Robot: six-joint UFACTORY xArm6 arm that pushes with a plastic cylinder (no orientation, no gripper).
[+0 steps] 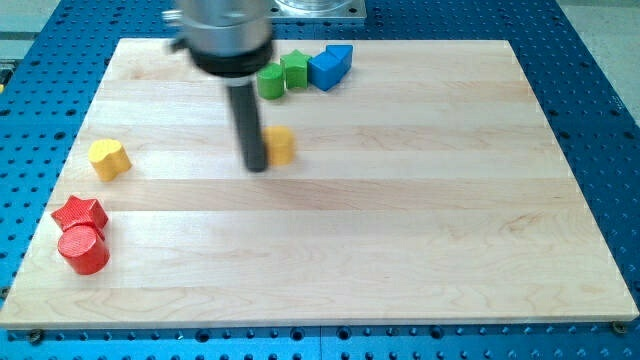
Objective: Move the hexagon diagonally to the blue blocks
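A yellow hexagon block lies on the wooden board, upper middle. My tip stands right at its left side, touching or nearly touching it. A blue block with a pointed end lies near the view's top, up and to the right of the hexagon. Two blue blocks show, touching each other. Next to them on the left are a green block and a green cylinder, partly behind the rod.
A yellow heart-shaped block lies at the view's left. A red star block and a red cylinder sit at the lower left. The board rests on a blue perforated table.
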